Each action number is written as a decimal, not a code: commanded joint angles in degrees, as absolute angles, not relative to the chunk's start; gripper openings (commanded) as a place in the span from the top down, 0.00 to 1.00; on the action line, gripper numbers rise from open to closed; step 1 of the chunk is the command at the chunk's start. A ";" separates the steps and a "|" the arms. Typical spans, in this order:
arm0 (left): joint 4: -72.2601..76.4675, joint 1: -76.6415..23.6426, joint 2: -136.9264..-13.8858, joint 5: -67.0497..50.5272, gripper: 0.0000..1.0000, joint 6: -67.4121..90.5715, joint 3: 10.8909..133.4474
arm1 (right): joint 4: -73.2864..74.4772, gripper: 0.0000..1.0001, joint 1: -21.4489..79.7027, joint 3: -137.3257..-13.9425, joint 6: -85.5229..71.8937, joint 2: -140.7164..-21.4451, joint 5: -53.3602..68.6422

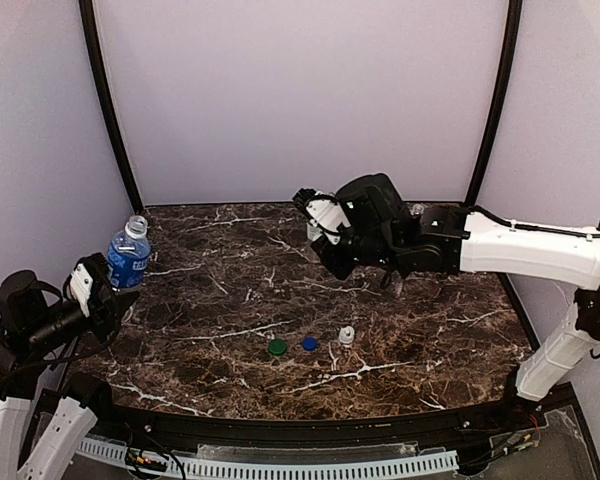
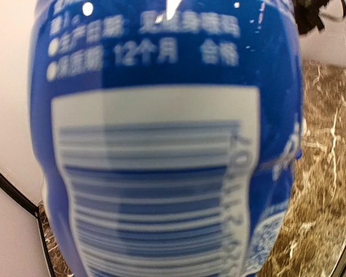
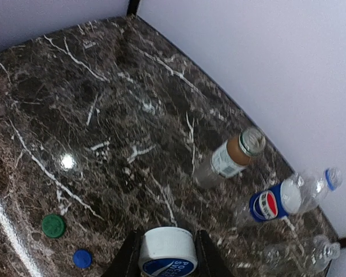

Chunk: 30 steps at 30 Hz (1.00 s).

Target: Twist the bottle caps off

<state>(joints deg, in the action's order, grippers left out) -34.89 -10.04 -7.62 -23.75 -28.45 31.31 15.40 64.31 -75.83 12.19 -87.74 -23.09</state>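
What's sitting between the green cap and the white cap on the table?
The dark blue cap lies between the green cap and the white cap, as the top external view shows.

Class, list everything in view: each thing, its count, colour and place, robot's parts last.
table: one, dark marble, under everything.
green cap: one, green, front middle of table.
dark blue cap: one, blue, right of the green.
white cap: one, white, right of the blue.
marked cap: one, white and blue, in right gripper.
blue-label bottle: one, clear, uncapped, in left gripper.
brown bottle, Pepsi bottle, clear bottle: three, near a wall.
left gripper: one, black, gripping.
right gripper: one, black, gripping.
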 commanded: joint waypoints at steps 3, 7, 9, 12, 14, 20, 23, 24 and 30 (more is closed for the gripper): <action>-18.50 -5.00 -10.16 -34.53 0.70 -3.64 29.92 | 47.72 1.00 54.25 -74.45 -22.12 -93.20 -14.80; -15.17 -3.26 -8.86 -33.26 0.70 -0.51 25.37 | 51.68 1.00 50.26 -68.98 -25.43 -94.35 -9.89; -14.40 -2.86 -7.40 -32.55 0.70 -0.32 23.89 | 52.34 1.00 49.94 -66.69 -26.11 -95.32 -9.73; -13.45 -2.22 -6.05 -32.97 0.69 -0.33 21.95 | 51.39 1.00 49.54 -64.32 -25.93 -97.91 -9.03; -13.02 -1.94 -5.08 -32.99 0.70 -0.31 20.89 | 50.41 1.00 49.12 -64.12 -25.41 -101.06 -8.67; -13.04 -1.46 -2.33 -32.98 0.68 -0.31 19.34 | 50.10 1.00 48.87 -65.80 -24.84 -106.47 -8.32; -12.92 -1.22 -1.53 -33.36 0.67 -0.28 19.10 | 50.39 0.66 48.89 -65.87 -25.49 -106.53 -8.59; -12.92 -1.16 -1.42 -33.34 0.67 -0.31 19.04 | 50.76 0.53 48.87 -66.12 -25.51 -106.46 -8.35; -12.84 -1.06 -1.02 -34.70 0.67 -0.27 18.90 | 56.77 0.01 50.24 -71.72 -25.62 -104.68 -10.67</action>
